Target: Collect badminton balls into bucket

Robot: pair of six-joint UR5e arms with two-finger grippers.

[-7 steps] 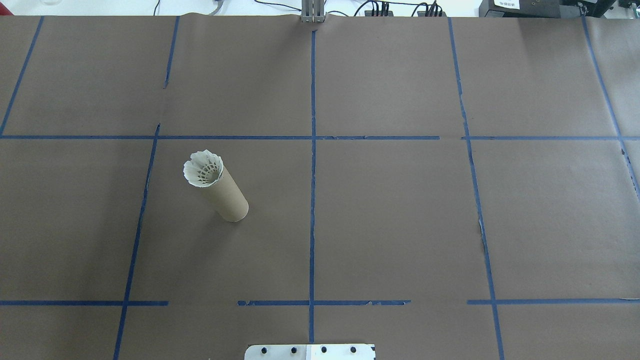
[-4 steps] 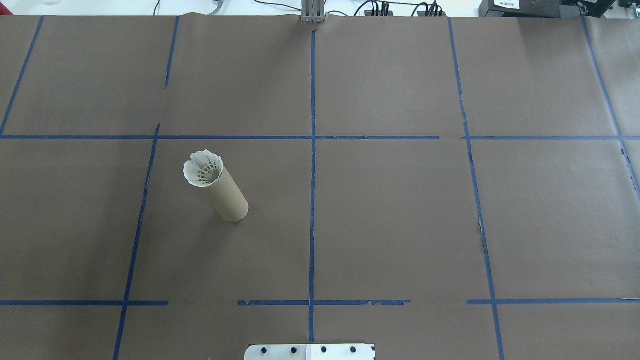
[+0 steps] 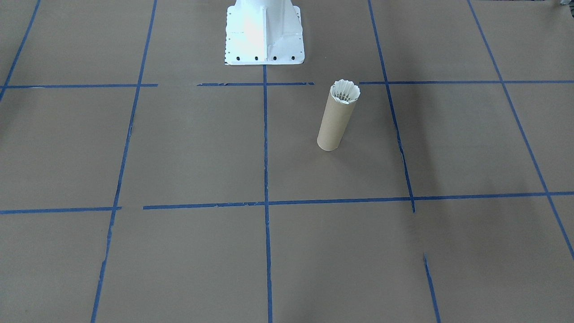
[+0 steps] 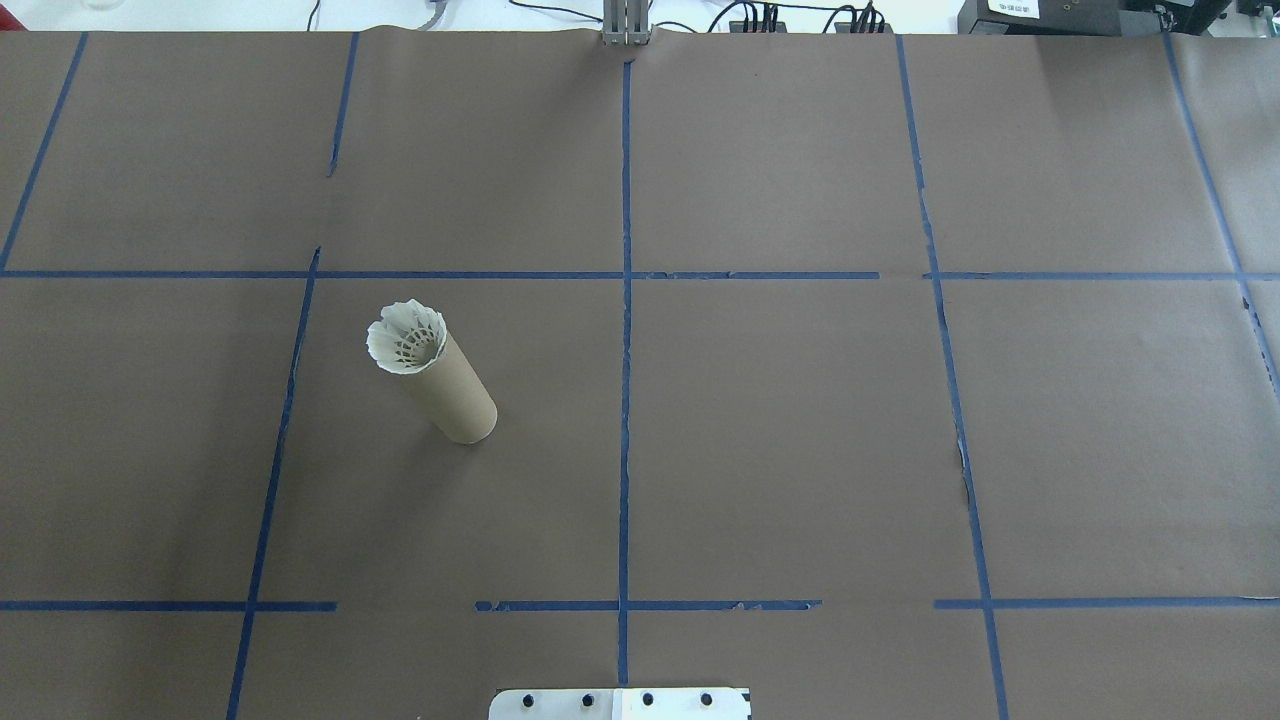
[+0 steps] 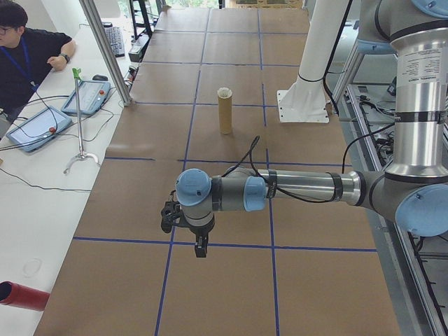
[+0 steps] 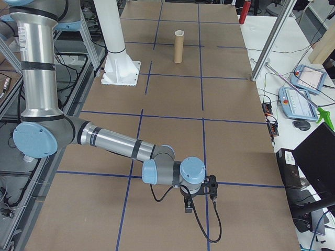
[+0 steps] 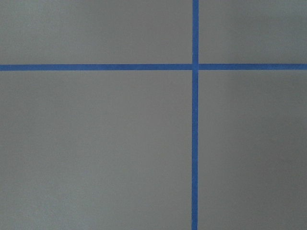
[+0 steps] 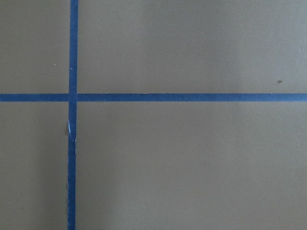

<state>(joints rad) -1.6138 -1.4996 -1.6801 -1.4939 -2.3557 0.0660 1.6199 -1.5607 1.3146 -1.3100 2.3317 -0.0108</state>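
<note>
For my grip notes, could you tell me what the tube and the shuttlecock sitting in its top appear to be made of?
The tube looks like plain brown cardboard: matte, uniform tan, no gloss. The shuttlecock looks like white feathers, or possibly a feather-like synthetic: a scalloped skirt edge with a lattice of ribs inside. Its cork is hidden in the tube.

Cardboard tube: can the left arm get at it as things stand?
Probably yes. The tube stands upright, alone on the robot's left half of the table, with nothing around it. The shuttlecock already sits in its mouth.
</note>
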